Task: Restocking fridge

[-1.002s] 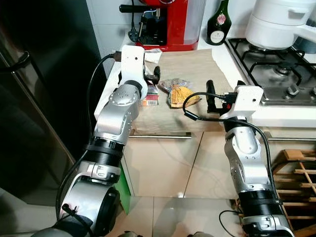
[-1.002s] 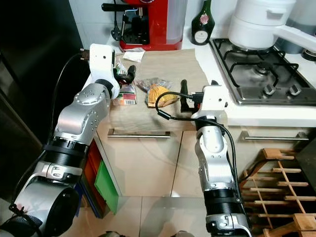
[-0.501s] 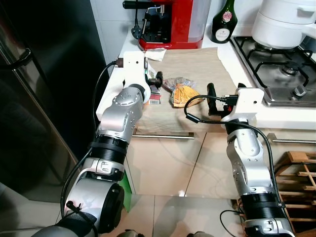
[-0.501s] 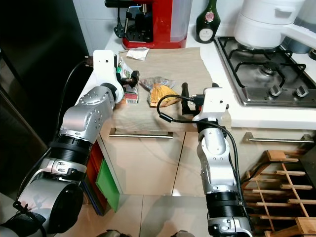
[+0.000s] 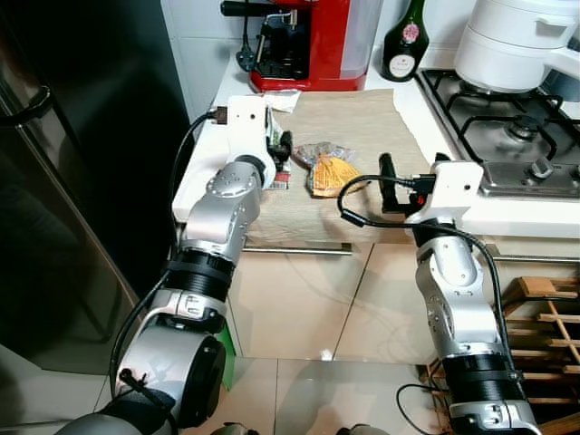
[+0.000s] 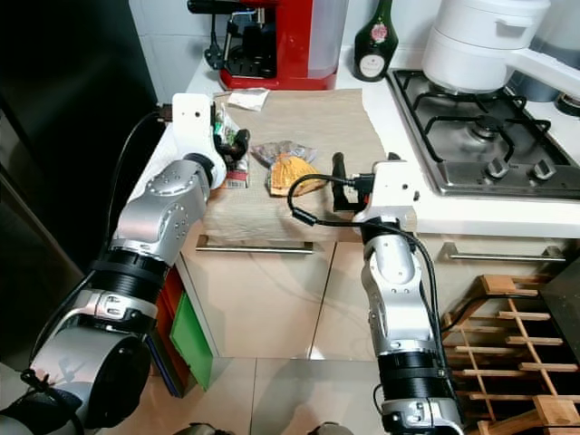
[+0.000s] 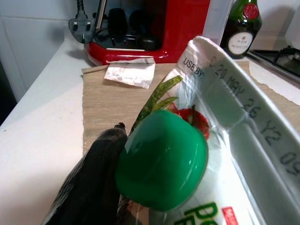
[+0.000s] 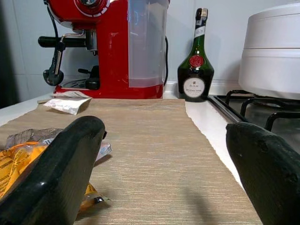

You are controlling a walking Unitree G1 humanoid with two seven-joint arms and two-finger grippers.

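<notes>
Landmark: woven mat (image 5: 362,118) on the counter.

Far left of the mat: dark fridge door (image 5: 63,181), closed, handle visible.

Left gripper (image 5: 279,149) is over the mat's left edge, clamped on a carton (image 7: 220,140) with a green screw cap (image 7: 161,166). In the left wrist view one black finger (image 7: 91,187) presses against the carton just beside the cap; "USE BY 20 MAY" is printed on the top fold. Carton is held above the mat's left edge, near the counter's front.

On the mat, just right of the left gripper: an orange snack bag (image 5: 332,174) with a crinkled clear wrapper (image 5: 317,152) touching it behind.

At the mat's back-left corner: a small white paper packet (image 7: 130,74). Behind the mat: red coffee machine (image 5: 313,41), and right of it a dark green bottle (image 5: 401,41).

Right gripper (image 8: 159,159) hovers at the mat's front-right part, fingers spread wide, nothing between them. The snack bag lies just beside one finger.

Right of the mat: gas hob (image 5: 507,136) with a white pot (image 5: 517,41) on the back burner.
</notes>
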